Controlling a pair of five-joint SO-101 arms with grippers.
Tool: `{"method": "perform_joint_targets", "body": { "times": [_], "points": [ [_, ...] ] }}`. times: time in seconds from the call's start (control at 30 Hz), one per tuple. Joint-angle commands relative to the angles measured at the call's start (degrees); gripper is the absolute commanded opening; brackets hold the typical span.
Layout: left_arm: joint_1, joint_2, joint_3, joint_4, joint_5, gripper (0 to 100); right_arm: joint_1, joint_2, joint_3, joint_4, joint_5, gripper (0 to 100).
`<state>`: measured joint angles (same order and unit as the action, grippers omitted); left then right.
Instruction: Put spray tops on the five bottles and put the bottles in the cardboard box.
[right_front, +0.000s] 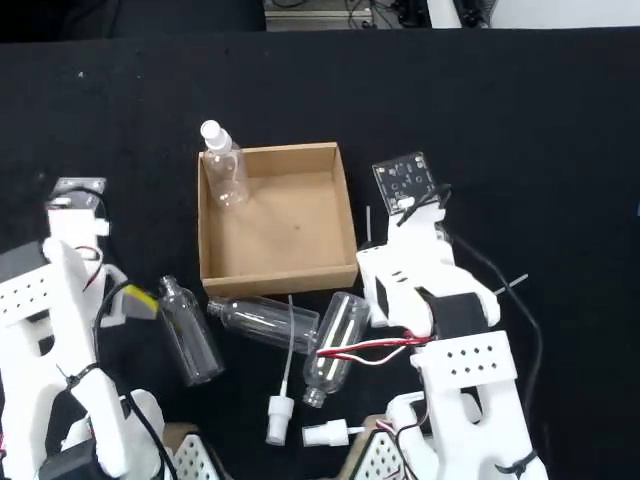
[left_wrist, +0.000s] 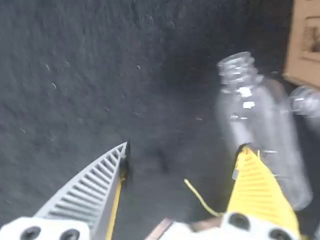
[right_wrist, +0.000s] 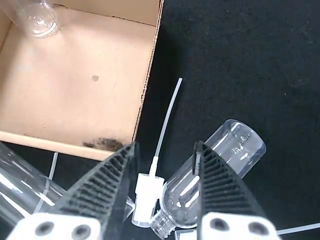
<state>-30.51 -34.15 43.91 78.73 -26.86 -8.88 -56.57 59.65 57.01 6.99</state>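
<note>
Gaping over the desk (right_front: 520, 120), your left end effector (left_wrist: 180, 167) is released, a topless bottle (left_wrist: 260, 130) lying beside its yellow finger. Your right end effector (right_wrist: 165, 149) straddles a spray top (right_wrist: 145, 192), released too, a second bottle (right_wrist: 215, 170) alongside. A capped bottle (right_front: 224, 170) stands in a corner of the box (right_front: 290, 235).

Open brown cardboard box (right_front: 290, 228) sits mid-table on black cloth (right_front: 520, 110). Clear plastic bottle w/ white spray top (right_front: 224, 168) stands inside at the far-left corner. 3 clear topless bottles lie just in front of the box: left topless bottle (right_front: 190, 335) by my L arm (right_front: 45, 300), middle topless bottle (right_front: 268, 322), right topless bottle (right_front: 335, 348) beside my R arm (right_front: 440, 300). Long-tubed white spray top (right_front: 278, 415) & second white spray top (right_front: 328, 434) lie loose nearer me, btw both arms.
</note>
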Motion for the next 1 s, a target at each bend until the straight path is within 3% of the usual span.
{"method": "perform_joint_targets", "body": {
  "times": [0.0,0.17,0.3,0.6,0.8,0.97],
  "points": [
    [8.22,-1.23,-4.79,8.09,14.24,31,0.88,-1.63,-0.48,-1.76,0.09,16.2],
    [17.36,-1.23,-0.13,6.07,25.58,31,0.88,-1.63,-0.40,-1.76,0.09,16.2],
    [18.07,-1.23,4.09,-0.35,28.84,31,1.05,-1.63,-0.31,-1.76,0.09,16.2],
    [14.29,-1.23,14.29,-9.23,28.48,31,0.97,-1.71,-0.31,-1.76,0.26,16.2],
    [12.79,-1.85,15.25,-10.20,27.69,30,1.05,-1.71,-0.31,-1.76,0.09,16.2],
    [12.79,-1.41,15.34,-10.20,19.60,18,1.05,-1.71,-0.31,-1.76,0.09,16.2]
  ]
}}
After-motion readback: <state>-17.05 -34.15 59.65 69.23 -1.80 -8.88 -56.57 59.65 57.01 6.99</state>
